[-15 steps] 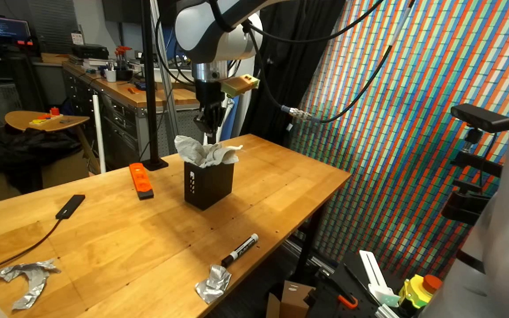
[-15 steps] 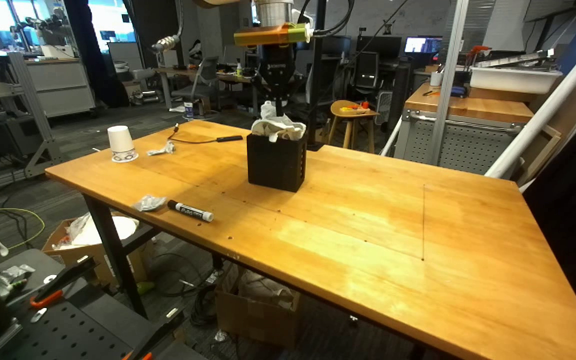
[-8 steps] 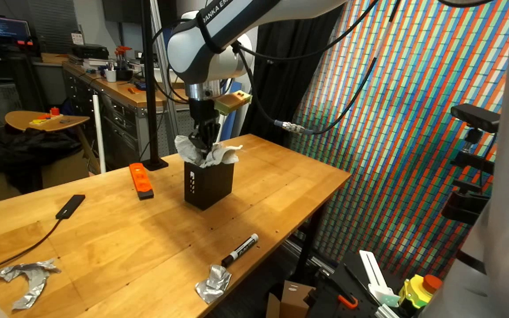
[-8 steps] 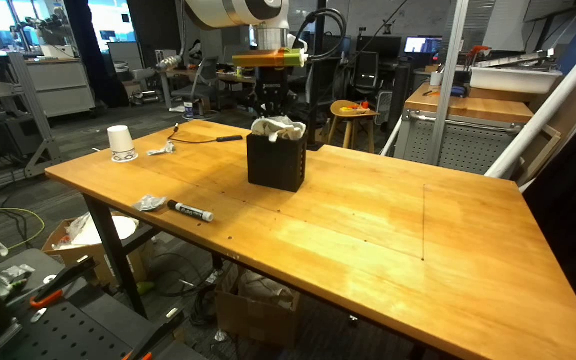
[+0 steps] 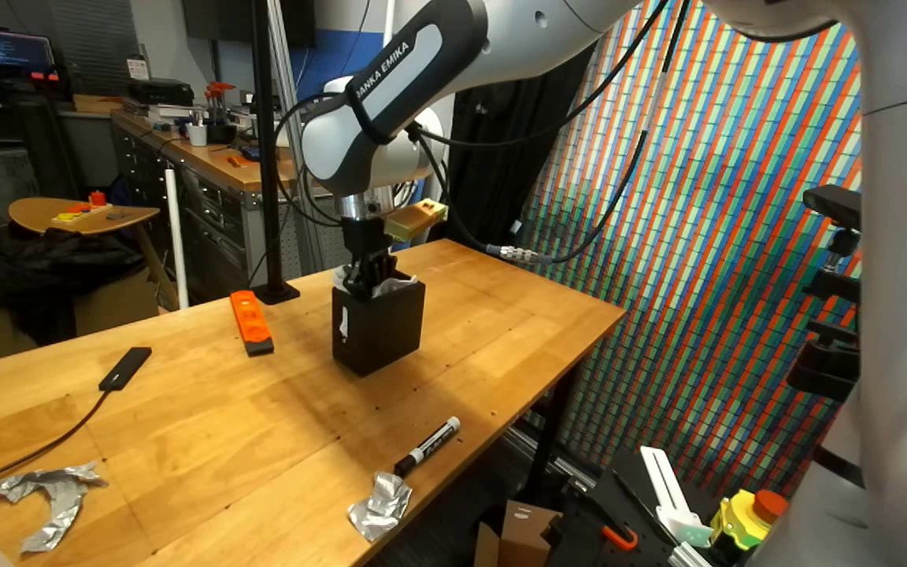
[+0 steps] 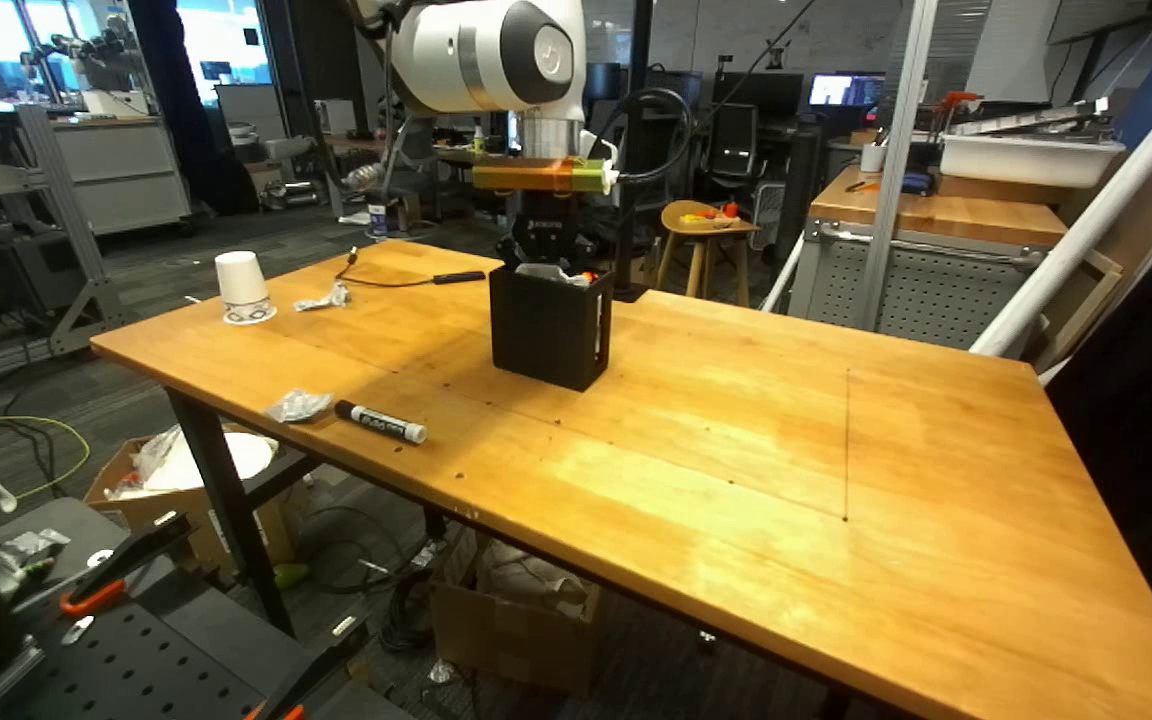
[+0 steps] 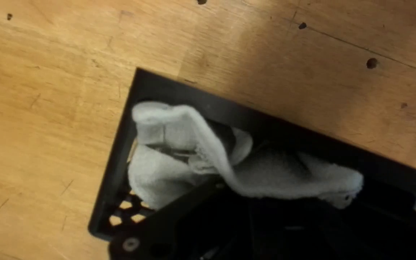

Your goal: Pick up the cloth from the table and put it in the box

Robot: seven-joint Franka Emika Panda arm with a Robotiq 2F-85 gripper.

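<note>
The black open-topped box [image 5: 383,327] stands upright on the wooden table, in both exterior views [image 6: 546,330]. The greyish-white crumpled cloth lies inside it in the wrist view [image 7: 161,173]. Only a little cloth shows at the rim in both exterior views [image 5: 394,285] [image 6: 548,272]. A pale strip shows through the side slot. My black gripper [image 5: 360,288] points straight down into the box mouth and presses against the cloth. In the wrist view the gripper [image 7: 244,202] is dark, and its linkages slant together as when shut. Its fingertips are hidden by box and cloth.
An orange level [image 5: 251,323] and a black post [image 5: 271,197] stand near the box. A marker [image 5: 427,446], foil scraps [image 5: 381,504], a black adapter with cable [image 5: 125,368] and a white paper cup [image 6: 241,285] are on the table.
My gripper has come down from above the cloth into the box. The cloth, which bulged above the rim, now sits lower inside. The box has shifted and turned slightly.
</note>
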